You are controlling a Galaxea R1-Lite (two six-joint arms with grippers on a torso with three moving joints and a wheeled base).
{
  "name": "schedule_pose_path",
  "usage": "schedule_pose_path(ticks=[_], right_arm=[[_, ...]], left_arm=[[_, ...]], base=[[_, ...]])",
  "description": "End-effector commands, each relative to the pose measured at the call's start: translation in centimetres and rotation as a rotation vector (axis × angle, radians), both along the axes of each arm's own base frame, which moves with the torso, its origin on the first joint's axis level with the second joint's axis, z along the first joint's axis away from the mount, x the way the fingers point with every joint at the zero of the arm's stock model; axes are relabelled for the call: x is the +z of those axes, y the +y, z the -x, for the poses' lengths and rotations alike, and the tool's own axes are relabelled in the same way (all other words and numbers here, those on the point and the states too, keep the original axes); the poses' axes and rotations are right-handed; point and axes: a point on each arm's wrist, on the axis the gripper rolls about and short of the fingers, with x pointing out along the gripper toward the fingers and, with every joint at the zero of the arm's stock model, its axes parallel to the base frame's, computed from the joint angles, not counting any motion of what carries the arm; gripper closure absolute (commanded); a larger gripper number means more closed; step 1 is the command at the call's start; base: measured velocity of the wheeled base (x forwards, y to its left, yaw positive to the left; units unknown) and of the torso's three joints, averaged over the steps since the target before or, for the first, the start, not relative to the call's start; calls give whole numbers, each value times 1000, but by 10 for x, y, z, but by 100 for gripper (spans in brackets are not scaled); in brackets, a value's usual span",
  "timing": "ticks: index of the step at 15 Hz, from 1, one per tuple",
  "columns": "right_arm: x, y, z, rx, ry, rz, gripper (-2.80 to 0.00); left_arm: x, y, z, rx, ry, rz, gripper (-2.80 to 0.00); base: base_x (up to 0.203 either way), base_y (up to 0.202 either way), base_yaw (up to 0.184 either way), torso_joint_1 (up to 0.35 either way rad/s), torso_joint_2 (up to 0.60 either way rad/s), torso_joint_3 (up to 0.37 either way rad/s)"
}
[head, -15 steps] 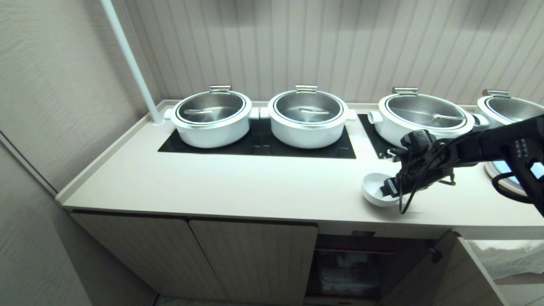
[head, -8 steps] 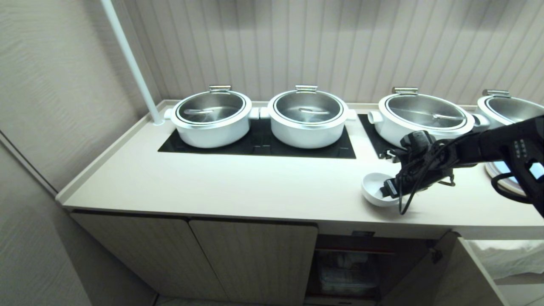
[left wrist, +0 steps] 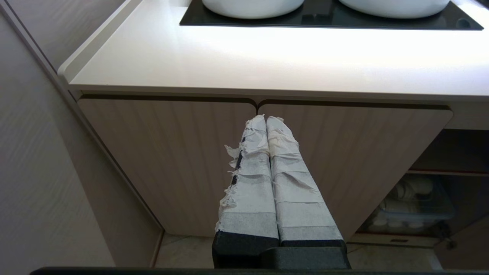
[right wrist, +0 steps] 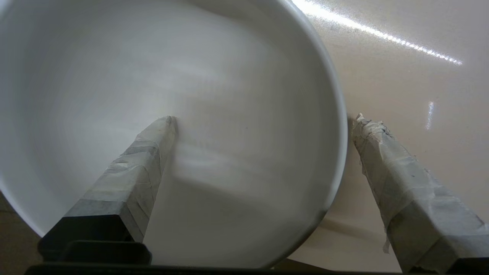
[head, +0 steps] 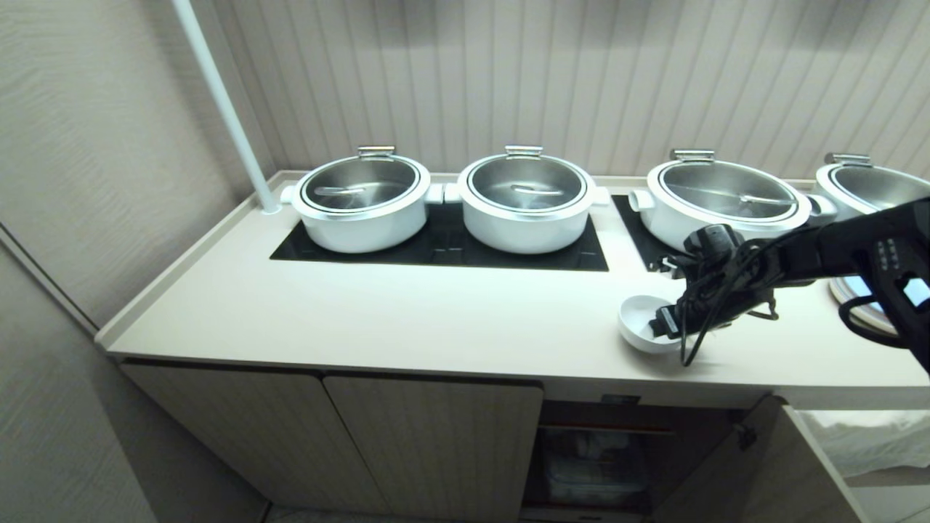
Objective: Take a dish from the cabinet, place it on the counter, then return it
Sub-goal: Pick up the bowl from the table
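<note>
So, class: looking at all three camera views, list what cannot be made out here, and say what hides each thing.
- Bowl, head view: its near right side is hidden by the right hand and cables.
- Fourth pot, head view: cut off by the picture's right edge and the arm.
- Open cabinet: contents are too dark and small to name in the head view.
- Left hand: absent from the head view.

Glossy white dish [head: 639,323], smooth cream counter [head: 436,312], wood-grain cabinet [head: 436,443], steel-lidded pots [head: 361,197].
</note>
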Motion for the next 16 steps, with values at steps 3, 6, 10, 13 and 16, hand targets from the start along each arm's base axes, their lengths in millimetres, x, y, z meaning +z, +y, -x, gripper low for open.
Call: schedule_pose_path(ticks=[3,6,10,13,16], right_arm=[[0,0,0,3,2,0,-280],[1,0,0,3,0,0,-280],[2,0,0,3,-4,0,-280],[2,0,0,3,-5,-1,-280],[3,0,1,-10,-6,-12,0]], left_arm=[[0,0,0,0,0,0,0],[0,0,0,0,1,0,0],[0,0,0,-1,-1,0,0],[0,0,0,0,0,0,0],[0,0,0,-1,1,0,0]], base=[[0,0,0,0,0,0],[0,0,0,0,0,0],[0,0,0,0,0,0],[0,0,0,0,0,0],[0,0,0,0,0,0]])
